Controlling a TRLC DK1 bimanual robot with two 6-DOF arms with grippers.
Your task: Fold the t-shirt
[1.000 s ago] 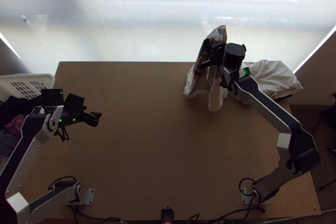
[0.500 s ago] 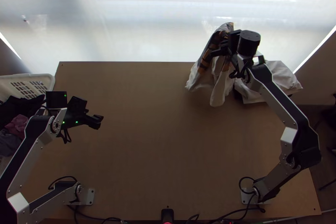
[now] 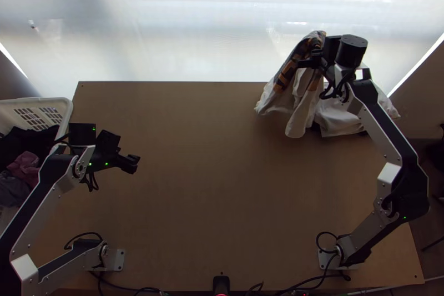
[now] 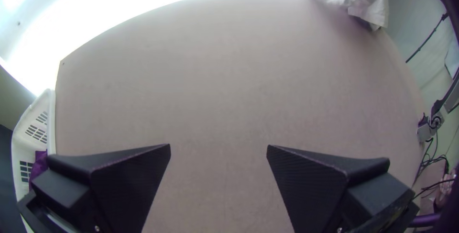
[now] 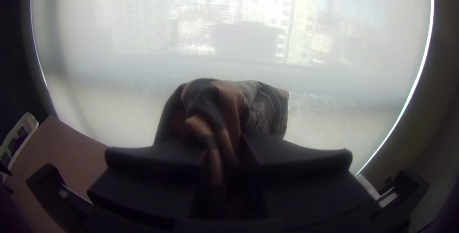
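Bunched and hanging, the white t-shirt with an orange and dark pattern point(image 3: 287, 78) is held up over the table's far right part. My right gripper point(image 3: 317, 60) grips its upper part; in the right wrist view the right gripper point(image 5: 224, 154) is shut on patterned folds point(image 5: 205, 101) squeezed between its fingers. The shirt's white lower part hangs down toward the table. On the left side, over the table, my left gripper point(image 3: 133, 164) holds nothing; in the left wrist view the left gripper point(image 4: 219, 149) stands open, its fingers wide apart above bare wood.
Other white cloth point(image 3: 341, 118) lies in a heap at the table's far right corner, behind the hanging shirt. A white basket point(image 3: 65, 108) with dark and reddish clothes stands beyond the table's left edge. A bright window covering rises behind the far edge.
My right gripper has moved rightward with the shirt hanging from it, and the shirt's lower end has shifted right too. The left gripper has moved slightly right and nearer the table's near edge.
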